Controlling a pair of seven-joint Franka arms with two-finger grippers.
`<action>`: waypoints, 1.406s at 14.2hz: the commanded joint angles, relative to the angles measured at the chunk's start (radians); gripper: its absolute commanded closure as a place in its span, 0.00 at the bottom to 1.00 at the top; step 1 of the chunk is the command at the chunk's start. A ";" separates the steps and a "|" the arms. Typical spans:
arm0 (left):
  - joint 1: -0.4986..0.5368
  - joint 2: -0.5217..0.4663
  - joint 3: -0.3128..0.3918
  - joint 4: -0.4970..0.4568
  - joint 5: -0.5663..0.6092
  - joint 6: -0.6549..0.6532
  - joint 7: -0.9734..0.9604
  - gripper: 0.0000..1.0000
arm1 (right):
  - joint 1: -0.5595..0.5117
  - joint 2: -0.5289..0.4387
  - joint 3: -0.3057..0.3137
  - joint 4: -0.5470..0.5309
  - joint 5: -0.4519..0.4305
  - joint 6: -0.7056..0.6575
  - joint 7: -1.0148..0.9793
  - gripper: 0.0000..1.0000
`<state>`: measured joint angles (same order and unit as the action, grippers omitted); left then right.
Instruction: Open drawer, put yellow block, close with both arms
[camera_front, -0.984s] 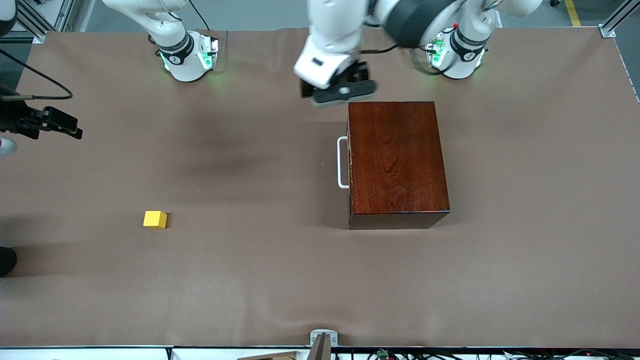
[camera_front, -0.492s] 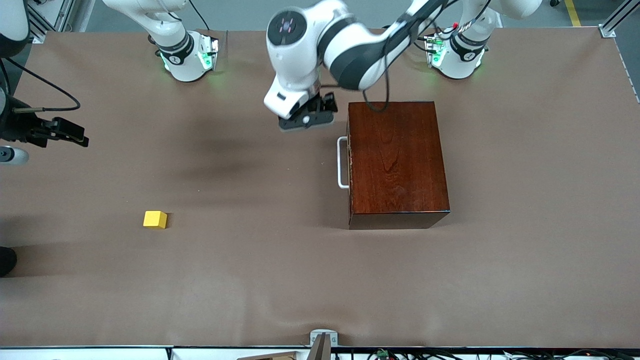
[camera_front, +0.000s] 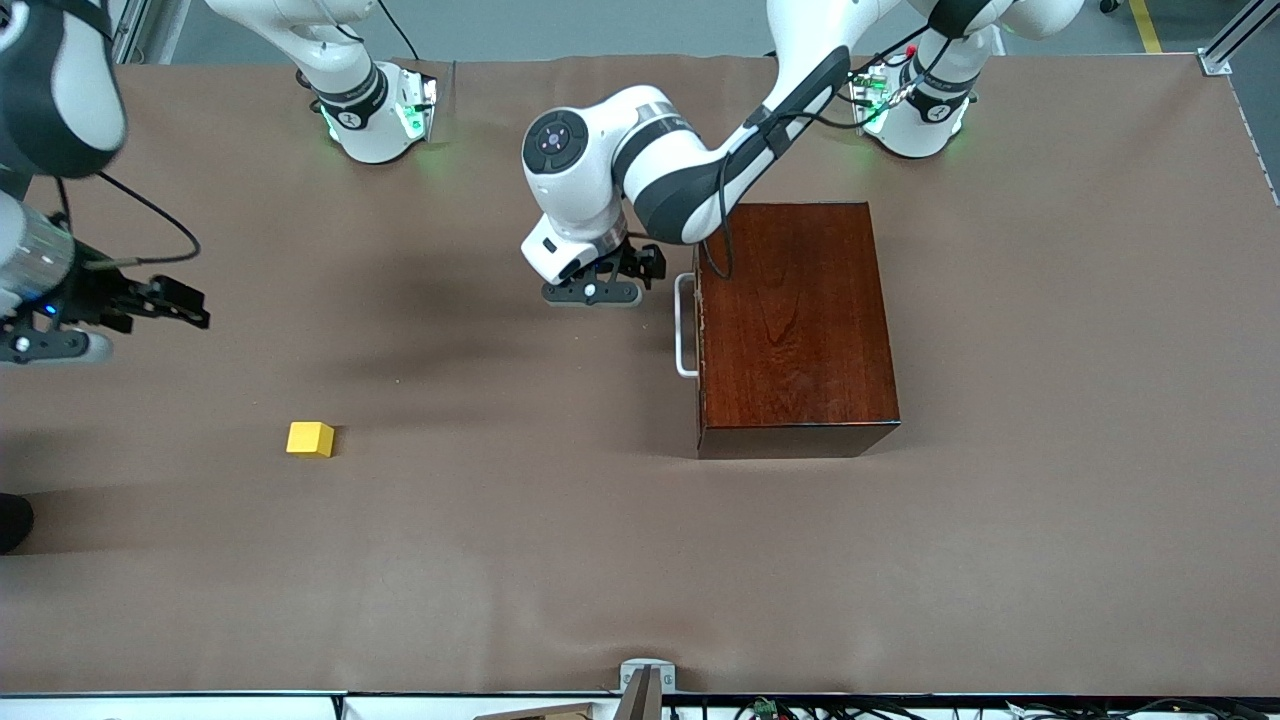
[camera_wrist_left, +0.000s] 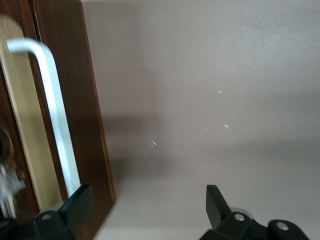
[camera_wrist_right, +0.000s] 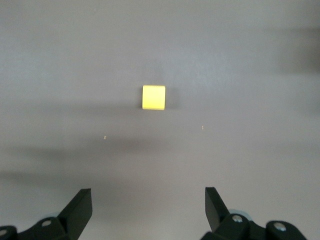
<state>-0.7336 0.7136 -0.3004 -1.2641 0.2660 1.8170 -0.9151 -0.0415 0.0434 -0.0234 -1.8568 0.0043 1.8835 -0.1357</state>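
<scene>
1. Since a second ago, left gripper (camera_front: 592, 292) dropped from above the box's top edge to just beside the white handle (camera_front: 684, 326); right gripper (camera_front: 60, 325) crept in at the right arm's end of the table.
2. Left gripper: fingers spread, handle just off one fingertip (camera_wrist_left: 75, 202), not gripped.
3. Right gripper: fingers spread wide, empty, yellow block (camera_front: 310, 438) ahead on bare table, well apart.
4. Drawer (camera_wrist_left: 22, 125) shut inside dark wooden box (camera_front: 795, 330).
5. Progress: nothing done yet; opening, placing the block and closing all remain.
</scene>
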 joint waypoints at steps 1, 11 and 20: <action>-0.004 0.021 0.000 0.020 0.070 -0.007 0.042 0.00 | -0.015 -0.016 0.013 -0.125 0.009 0.158 -0.044 0.00; 0.010 0.041 0.047 0.009 0.072 -0.068 0.073 0.00 | 0.002 0.156 0.014 -0.204 0.009 0.457 -0.030 0.00; -0.001 0.067 0.046 0.028 0.062 -0.032 -0.011 0.00 | 0.002 0.269 0.016 -0.173 0.008 0.486 -0.022 0.00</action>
<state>-0.7287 0.7783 -0.2512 -1.2647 0.3131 1.7731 -0.8860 -0.0324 0.2867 -0.0118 -2.0517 0.0044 2.3587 -0.1647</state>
